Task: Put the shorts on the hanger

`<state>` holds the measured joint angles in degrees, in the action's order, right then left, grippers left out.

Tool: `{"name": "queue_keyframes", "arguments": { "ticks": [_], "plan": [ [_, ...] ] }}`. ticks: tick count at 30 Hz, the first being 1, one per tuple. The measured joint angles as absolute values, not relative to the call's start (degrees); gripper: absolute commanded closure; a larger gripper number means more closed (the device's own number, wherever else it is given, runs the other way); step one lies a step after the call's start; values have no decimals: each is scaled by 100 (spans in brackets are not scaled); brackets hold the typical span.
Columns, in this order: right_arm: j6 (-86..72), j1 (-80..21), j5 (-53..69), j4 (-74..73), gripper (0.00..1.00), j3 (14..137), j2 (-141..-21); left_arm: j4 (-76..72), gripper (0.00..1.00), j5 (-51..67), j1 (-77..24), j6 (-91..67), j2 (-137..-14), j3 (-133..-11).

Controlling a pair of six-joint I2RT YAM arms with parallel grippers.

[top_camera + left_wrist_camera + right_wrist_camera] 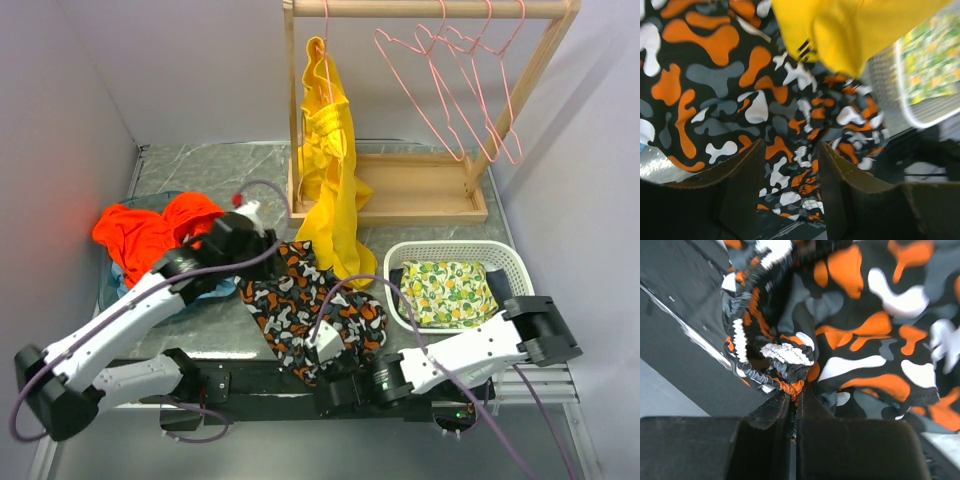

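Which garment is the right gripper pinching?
The camouflage shorts: the right gripper is shut on their elastic waistband. The yellow garment hangs from the rack; the red garment lies far left.

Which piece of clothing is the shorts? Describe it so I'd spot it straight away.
Find the wooden rack at the back; the shorts lie crumpled in front of it, just below the hanging yellow garment. Only they are black with orange, white and grey blotches; the orange-red garment on the left is plain.

Grey table (200, 170) with shorts (300, 310), white basket (455, 246), wooden rack (400, 214), blue tub (108, 285)
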<state>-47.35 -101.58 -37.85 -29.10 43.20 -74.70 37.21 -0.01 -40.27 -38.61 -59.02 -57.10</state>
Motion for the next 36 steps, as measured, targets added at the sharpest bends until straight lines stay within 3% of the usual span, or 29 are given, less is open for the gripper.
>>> {"name": "queue_keyframes", "arguments": {
  "ticks": [12, 28, 33, 36],
  "plan": [
    [-6051, -10449, -3634, -1865, 100, 3284, -7577, 4016, 40, -1350, -5918, -3854, -7756, -6141],
    [-6517, -10449, -3575, -1374, 100, 2687, -6934, 3795, 36, -1907, -6062, -3708, -9710, -7188],
    [-6602, -10449, -3573, -1354, 100, 2602, -6788, 3712, 42, -1999, -6062, -3730, -9863, -7116],
    [-6652, -10449, -3575, -1363, 100, 2508, -6678, 3610, 57, -2091, -6064, -3813, -9863, -6947]
  ]
}}
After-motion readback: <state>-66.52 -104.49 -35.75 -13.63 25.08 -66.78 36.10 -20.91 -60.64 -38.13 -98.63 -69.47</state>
